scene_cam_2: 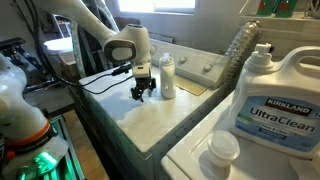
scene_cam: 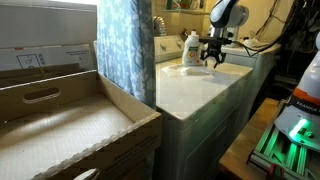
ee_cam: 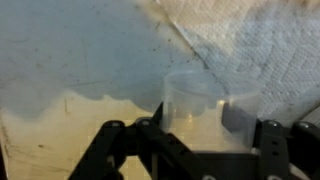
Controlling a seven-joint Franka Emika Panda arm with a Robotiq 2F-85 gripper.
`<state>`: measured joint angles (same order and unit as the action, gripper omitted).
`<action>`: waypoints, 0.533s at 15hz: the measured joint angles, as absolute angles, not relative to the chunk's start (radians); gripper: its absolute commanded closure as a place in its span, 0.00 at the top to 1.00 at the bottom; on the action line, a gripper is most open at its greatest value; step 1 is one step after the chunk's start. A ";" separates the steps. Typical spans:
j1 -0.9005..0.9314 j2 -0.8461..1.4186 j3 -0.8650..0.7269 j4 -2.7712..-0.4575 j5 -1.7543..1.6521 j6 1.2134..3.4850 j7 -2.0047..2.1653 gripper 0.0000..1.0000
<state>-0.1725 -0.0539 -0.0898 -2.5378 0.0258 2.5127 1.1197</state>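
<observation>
While astride one clear cup (ee_cam: 193,100), one claw (scene_cam_2: 143,93) beside one white bottle (scene_cam_2: 167,75)

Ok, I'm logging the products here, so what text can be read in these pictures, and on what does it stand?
"KIRKLAND": on the label of the jug, top line.
"UltraClean": same label, just below.
Small print lower on that label: too small to read.
Bottle beside the gripper: label blurred in both exterior views, unreadable.
Wrist view: no text.
</observation>
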 measured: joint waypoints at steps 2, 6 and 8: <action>-0.185 -0.075 -0.103 -2.531 -0.096 2.453 1.134 0.34; -0.222 -0.155 -0.113 -2.497 -0.337 2.290 1.144 0.34; -0.237 -0.199 -0.113 -2.478 -0.417 2.238 1.130 0.59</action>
